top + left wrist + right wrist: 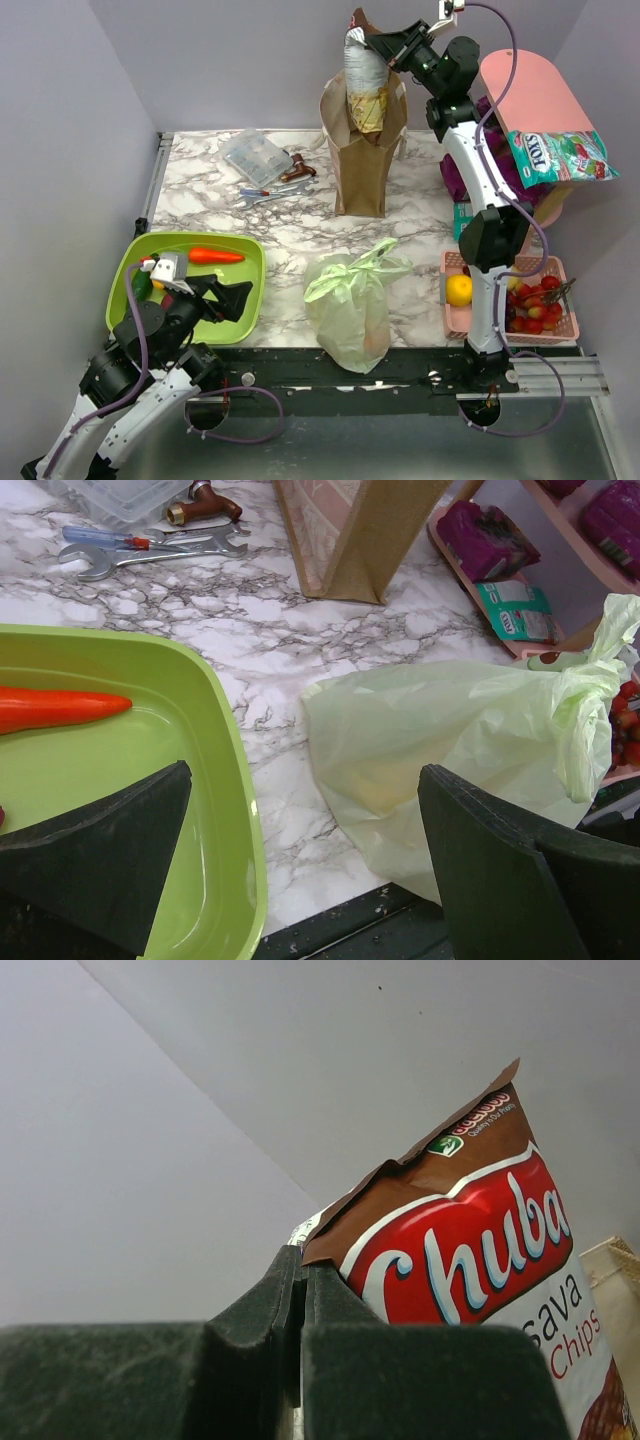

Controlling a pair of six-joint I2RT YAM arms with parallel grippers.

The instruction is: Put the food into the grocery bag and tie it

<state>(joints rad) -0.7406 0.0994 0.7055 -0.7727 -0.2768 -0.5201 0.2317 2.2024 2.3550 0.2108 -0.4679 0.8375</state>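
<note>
Left wrist view: grocery bag (440, 730) lies just right of released left jaws; right wrist view: right jaws clench chips packet (470, 1260).

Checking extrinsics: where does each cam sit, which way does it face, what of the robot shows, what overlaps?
Top external: above and behind the bases, looking down on the table; both arms show, left gripper open over the green tray, right gripper above the paper bag.
Left wrist: low over the tray, facing the grocery bag; own spread fingers at bottom.
Right wrist: high, tilted up at the wall; own fingers shut on the chips bag.
Shared: top and left wrist see tray, carrot, grocery bag; top and right wrist, chips bag.
</note>
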